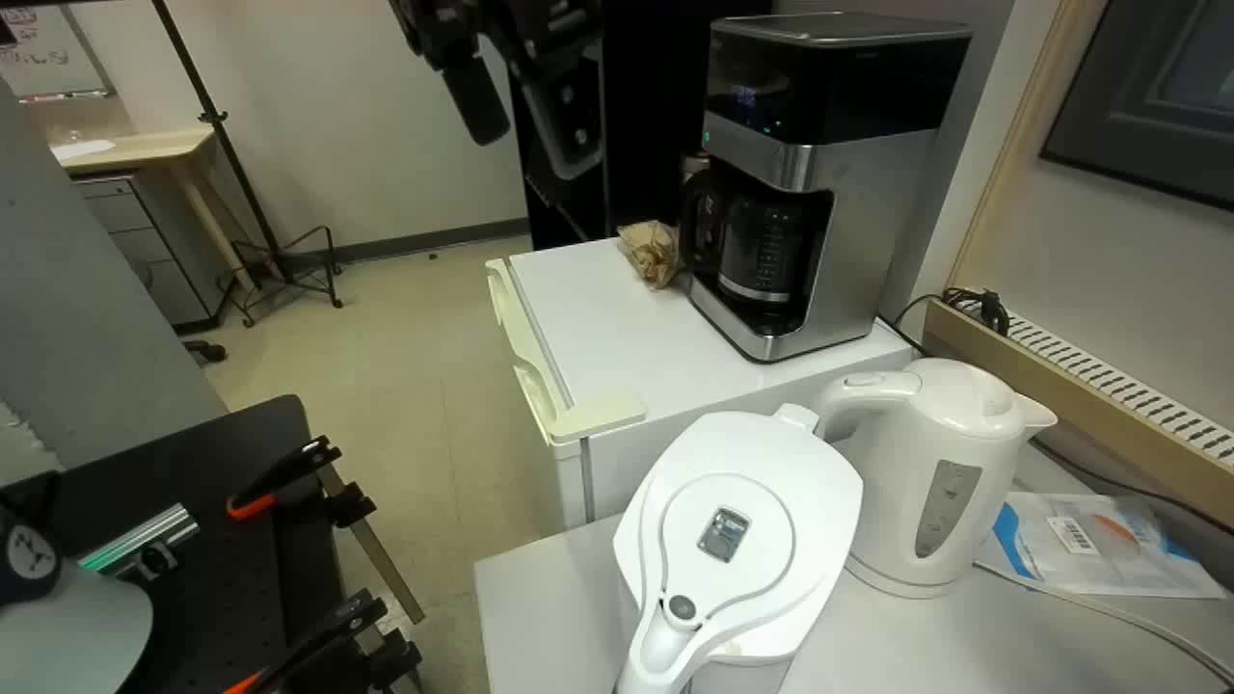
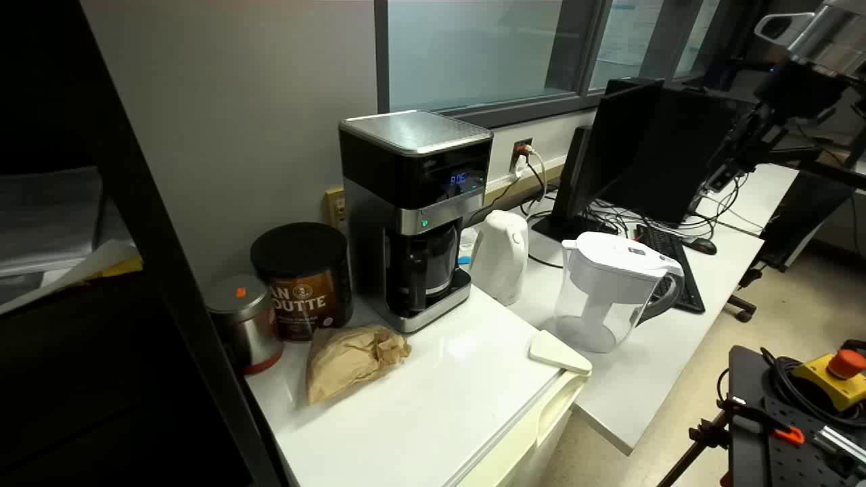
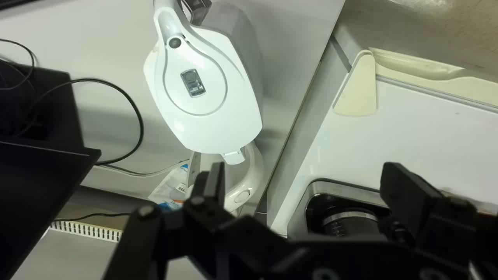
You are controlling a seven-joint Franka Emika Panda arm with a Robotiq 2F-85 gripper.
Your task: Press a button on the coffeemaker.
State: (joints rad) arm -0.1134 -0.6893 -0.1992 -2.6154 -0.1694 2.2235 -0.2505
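Wrist view: fingers (image 3: 406, 196) wide apart, gripping nothing. Drip coffeemaker (image 2: 409, 220) stands near the electric kettle (image 2: 500, 257). So splayed, we might straddle the green-lit button (image 2: 425, 222); swinging low, clip the filter jug (image 3: 212, 97).

Coffeemaker (image 2: 410, 218) stands on fridge (image 2: 433, 399), carafe (image 2: 441, 262) inside; from where I stand, in an exterior view, tub (image 2: 302, 283) and can (image 2: 241, 318) occupy its left, paper bag (image 2: 353, 362) before tub; to its right, on table (image 2: 649, 362), kettle (image 2: 502, 257), then jug (image 2: 605, 287)
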